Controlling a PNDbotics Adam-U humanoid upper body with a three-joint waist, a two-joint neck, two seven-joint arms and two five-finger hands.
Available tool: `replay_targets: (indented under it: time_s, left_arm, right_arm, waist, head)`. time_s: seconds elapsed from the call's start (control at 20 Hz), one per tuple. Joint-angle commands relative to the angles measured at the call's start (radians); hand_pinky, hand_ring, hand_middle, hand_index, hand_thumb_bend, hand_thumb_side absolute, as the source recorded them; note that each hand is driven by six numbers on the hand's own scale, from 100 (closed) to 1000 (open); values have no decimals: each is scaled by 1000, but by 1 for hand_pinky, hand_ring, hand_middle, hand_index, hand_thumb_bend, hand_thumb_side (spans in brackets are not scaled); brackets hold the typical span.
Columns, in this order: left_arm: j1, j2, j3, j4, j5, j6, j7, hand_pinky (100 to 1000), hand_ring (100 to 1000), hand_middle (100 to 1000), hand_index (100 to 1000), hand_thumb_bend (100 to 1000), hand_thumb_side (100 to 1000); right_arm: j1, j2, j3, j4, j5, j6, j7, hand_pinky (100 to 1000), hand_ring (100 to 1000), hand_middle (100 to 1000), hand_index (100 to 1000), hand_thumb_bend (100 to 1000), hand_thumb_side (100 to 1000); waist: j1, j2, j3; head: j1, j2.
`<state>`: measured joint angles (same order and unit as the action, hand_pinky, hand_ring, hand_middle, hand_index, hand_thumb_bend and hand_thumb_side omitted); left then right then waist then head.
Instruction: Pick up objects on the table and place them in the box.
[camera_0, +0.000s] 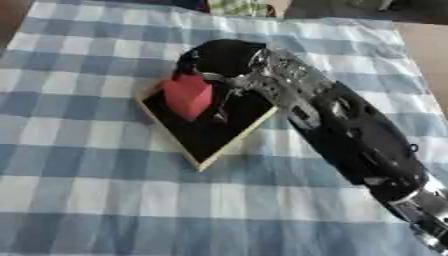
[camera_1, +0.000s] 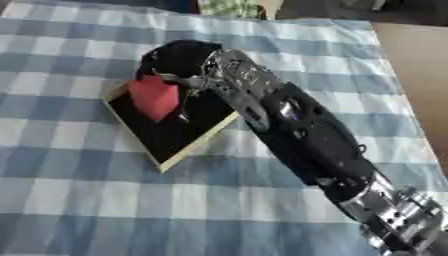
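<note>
Fingers (camera_0: 206, 76) of the right hand (camera_0: 229, 62): seen curled down around the top of a red block (camera_0: 187, 96), which is held over the dark interior of the box (camera_0: 206, 131), at its far-left part; whether the block's lower end touches the box floor cannot be told. Box: shallow, square, pale-rimmed, set cornerwise on the worktop (camera_0: 87, 190), which is covered by a blue-and-white checked cloth (camera_0: 96, 125). Right arm (camera_0: 359, 135): black with silver joints, entered from the lower right corner and extended diagonally across the box's right corner.
</note>
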<state>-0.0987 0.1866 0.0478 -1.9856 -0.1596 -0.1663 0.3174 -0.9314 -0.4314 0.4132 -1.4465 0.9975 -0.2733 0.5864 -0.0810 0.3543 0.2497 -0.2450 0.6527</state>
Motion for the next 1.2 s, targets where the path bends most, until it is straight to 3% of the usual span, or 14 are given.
replay_targets:
  time_s: [0.05, 0.3, 0.8, 0.85, 0.9, 1.0, 1.2]
  left_arm:
    - [-7, 8, 3, -14, 4, 0, -1, 724, 581, 556, 653, 100, 761]
    - [-6, 6, 3, -14, 3, 3, -2, 724, 580, 556, 653, 100, 764]
    - [-5, 2, 3, -14, 3, 4, -3, 724, 580, 557, 652, 100, 763]
    - [-6, 2, 3, -14, 3, 4, -3, 724, 580, 557, 652, 100, 763]
    - [-6, 2, 3, -14, 3, 3, -3, 724, 580, 557, 652, 100, 763]
    - [-7, 3, 4, -14, 2, 2, -2, 724, 580, 557, 652, 100, 762]
    - [-8, 6, 7, -14, 0, -2, 4, 724, 580, 558, 653, 100, 759]
  right_arm:
    - [-11, -36, -27, -46, -24, 4, -4, 876, 887, 815, 900, 443, 274]
    - [-6, -49, -65, -97, -29, 44, -48, 874, 872, 803, 896, 421, 264]
    - [1, -60, -125, -200, 93, 126, -175, 865, 836, 787, 883, 397, 186]
    - [3, -65, -134, -212, 89, 133, -182, 857, 826, 783, 883, 321, 182]
    - [6, -72, -145, -227, 82, 142, -189, 855, 823, 780, 882, 367, 184]
    - [13, -94, -172, -260, 58, 162, -209, 843, 808, 768, 877, 333, 163]
    - [48, -158, -250, -335, -23, 228, -294, 814, 776, 742, 854, 199, 175]
  waist:
    - [9, -22, -3]
    - [10, -21, -6]
    - [14, -17, -7]
    - [14, -17, -8]
    - [14, -17, -9]
    - [14, -17, -11]
    - [15, -16, -14]
  head:
    - [0, -11]
    - [1, -14]
    - [1, -20]
    - [3, -21]
    - [4, -21]
    - [7, -21]
    - [12, -21]
